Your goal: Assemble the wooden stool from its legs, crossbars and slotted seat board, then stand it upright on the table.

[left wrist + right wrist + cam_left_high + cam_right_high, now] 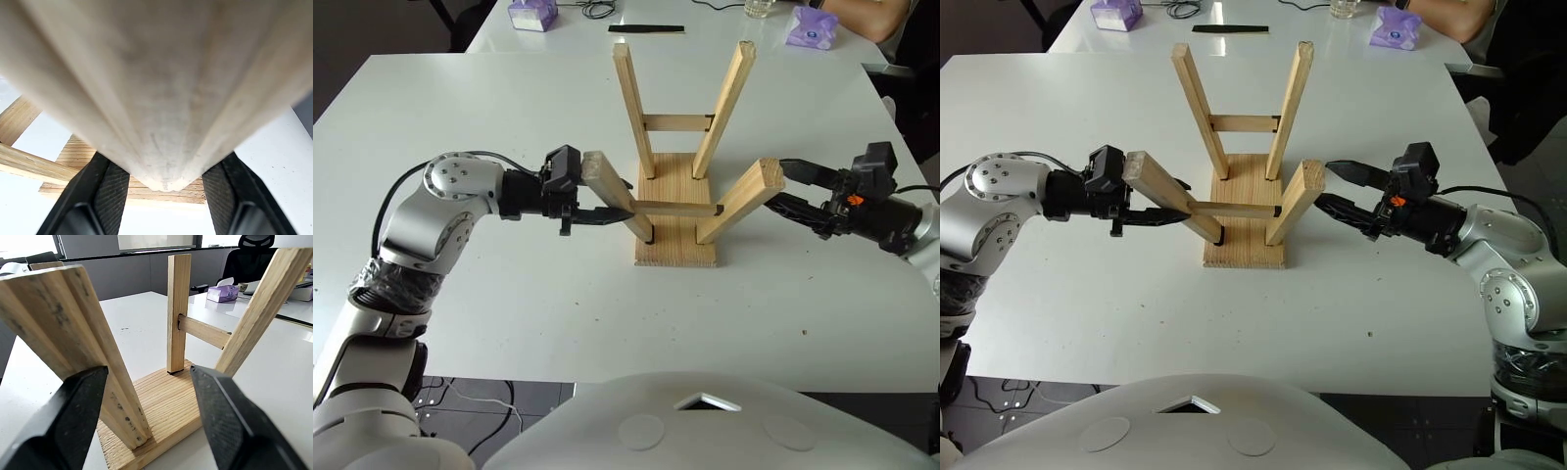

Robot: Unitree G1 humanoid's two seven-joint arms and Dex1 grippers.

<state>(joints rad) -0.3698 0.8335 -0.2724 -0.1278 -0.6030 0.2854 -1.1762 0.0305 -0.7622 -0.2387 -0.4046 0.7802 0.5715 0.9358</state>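
White counter, centre: left pincer pinches the near left leg, right pincer spread beside the near right leg; uneven pressure risks popping their crossbar loose.

Bright diffuse light; soft shadows under stool.

White table, wood seat board flat on it, approx ctr, slotted face up.
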